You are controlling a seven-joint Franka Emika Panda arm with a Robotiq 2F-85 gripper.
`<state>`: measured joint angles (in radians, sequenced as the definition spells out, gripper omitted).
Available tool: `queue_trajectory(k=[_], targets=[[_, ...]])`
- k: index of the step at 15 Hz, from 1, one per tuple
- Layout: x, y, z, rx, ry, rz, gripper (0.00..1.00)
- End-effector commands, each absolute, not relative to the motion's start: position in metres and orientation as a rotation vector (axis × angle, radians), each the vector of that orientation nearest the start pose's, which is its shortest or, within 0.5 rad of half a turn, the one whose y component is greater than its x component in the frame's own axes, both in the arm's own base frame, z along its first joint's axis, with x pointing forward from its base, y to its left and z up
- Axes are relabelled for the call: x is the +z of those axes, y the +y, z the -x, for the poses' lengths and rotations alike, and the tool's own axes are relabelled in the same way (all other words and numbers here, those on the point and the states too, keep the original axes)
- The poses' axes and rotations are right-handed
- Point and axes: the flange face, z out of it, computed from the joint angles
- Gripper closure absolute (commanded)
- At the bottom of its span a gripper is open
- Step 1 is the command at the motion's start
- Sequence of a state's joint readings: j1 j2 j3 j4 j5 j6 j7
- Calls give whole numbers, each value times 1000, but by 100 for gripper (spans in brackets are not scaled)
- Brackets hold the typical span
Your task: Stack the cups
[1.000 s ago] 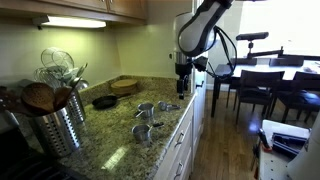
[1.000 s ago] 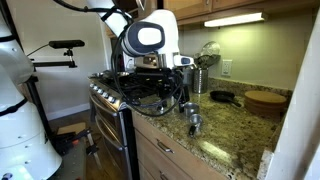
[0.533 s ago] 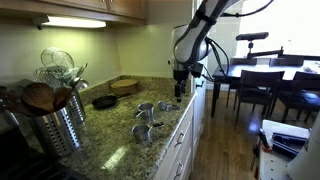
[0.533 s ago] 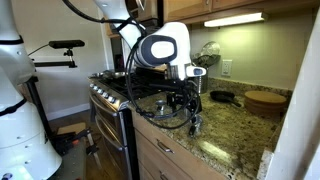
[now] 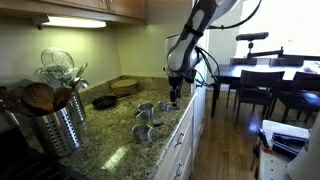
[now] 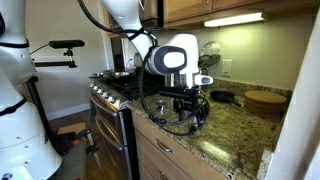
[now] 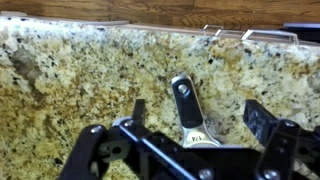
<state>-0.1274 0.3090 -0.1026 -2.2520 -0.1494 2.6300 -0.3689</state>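
Several small shiny silver cups with short handles lie on the granite counter (image 5: 110, 140). One (image 5: 146, 109) sits mid-counter, one (image 5: 141, 133) nearer the front, and one (image 5: 165, 104) sits just under my gripper (image 5: 174, 96). In the wrist view a cup handle (image 7: 182, 100), black with a silver base marked 1/4, lies between my open fingers, and the cup's bowl is hidden under the gripper body. My gripper (image 7: 200, 115) is open and low over this cup, holding nothing. In an exterior view my gripper (image 6: 190, 110) hides some of the cups.
A tall ribbed steel canister (image 5: 55, 120) full of utensils stands at the near end of the counter. A black skillet (image 5: 104, 101) and a wooden board (image 5: 126, 86) lie by the wall. A stove (image 6: 110, 85) adjoins the counter. The counter edge (image 7: 150, 24) is close.
My gripper has come down and moved along the counter toward the cups. It now hangs low over the end cup. The cups have not moved.
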Motion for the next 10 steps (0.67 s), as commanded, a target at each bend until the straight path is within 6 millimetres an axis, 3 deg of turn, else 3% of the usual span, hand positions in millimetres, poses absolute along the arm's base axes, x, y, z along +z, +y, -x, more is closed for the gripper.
queue_trajectory(k=[1, 5, 10], targets=[[228, -114, -544, -71, -495, 3217, 0], [220, -106, -545, -52, -533, 3206, 0], [214, -111, -546, -45, -516, 3207, 0]])
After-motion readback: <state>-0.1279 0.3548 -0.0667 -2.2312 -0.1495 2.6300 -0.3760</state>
